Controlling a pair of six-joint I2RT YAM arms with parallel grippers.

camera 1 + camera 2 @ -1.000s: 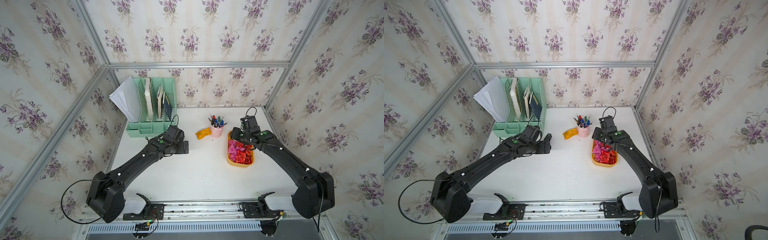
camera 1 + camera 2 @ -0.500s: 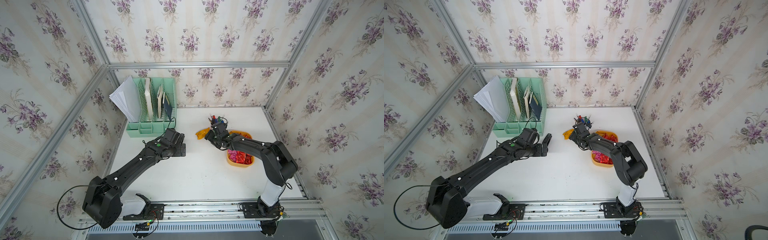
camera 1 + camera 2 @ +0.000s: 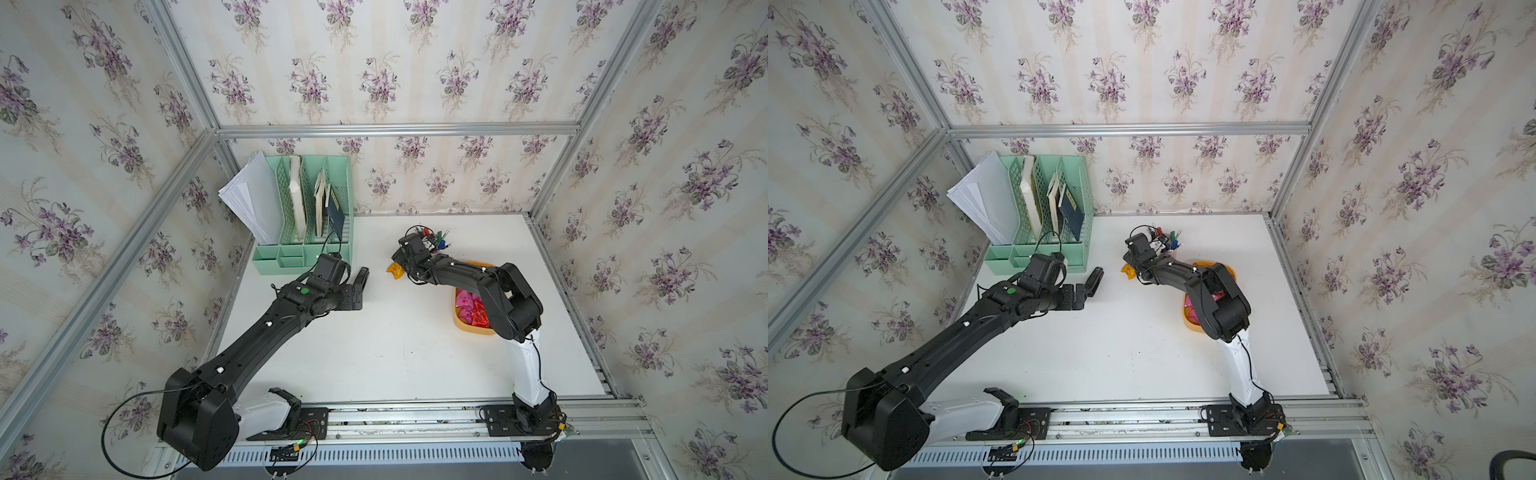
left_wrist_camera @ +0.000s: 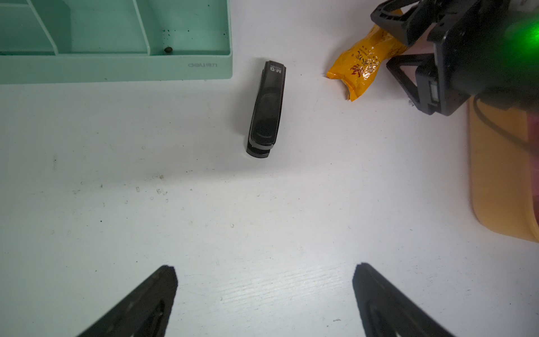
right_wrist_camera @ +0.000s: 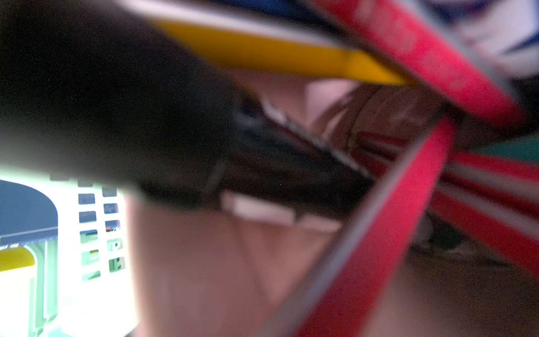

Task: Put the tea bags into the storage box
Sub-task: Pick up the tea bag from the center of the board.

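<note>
One yellow-orange tea bag lies on the white table beside the pen cup, also seen in both top views. My right gripper is open, one finger on each side of the bag's far end. Red and pink tea bags fill the yellow-orange storage box, partly hidden under the right arm. Away from any tea bag, my left gripper is open and empty over bare table, short of the stapler. The right wrist view is a blurred close-up of pens.
A black stapler lies between the two grippers. The mint-green file organiser stands at the back left. The pink pen cup sits right behind the right gripper. Papered walls close in three sides.
My right gripper swung left from above the storage box to the yellow-orange tea bag by the pen cup. The left arm moved only a little.
</note>
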